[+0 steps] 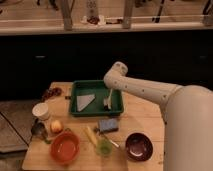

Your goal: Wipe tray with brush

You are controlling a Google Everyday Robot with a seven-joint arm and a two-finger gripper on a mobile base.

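The dark green tray (117, 109) sits at the back middle of the wooden table. A pale napkin-like sheet (85, 102) lies in its left half. The pale brush (106, 102) stands nearly upright in the tray's right half, head down on the tray floor. My gripper (108, 93) reaches down from the white arm over the tray's right side and is at the brush's handle.
A blue-grey block (108, 124) lies just in front of the tray. An orange bowl (65, 147), a green cup (104, 147), a yellow-green utensil (91, 135), a dark maroon bowl (138, 145), a white cup (41, 111) and an apple (56, 126) stand nearer.
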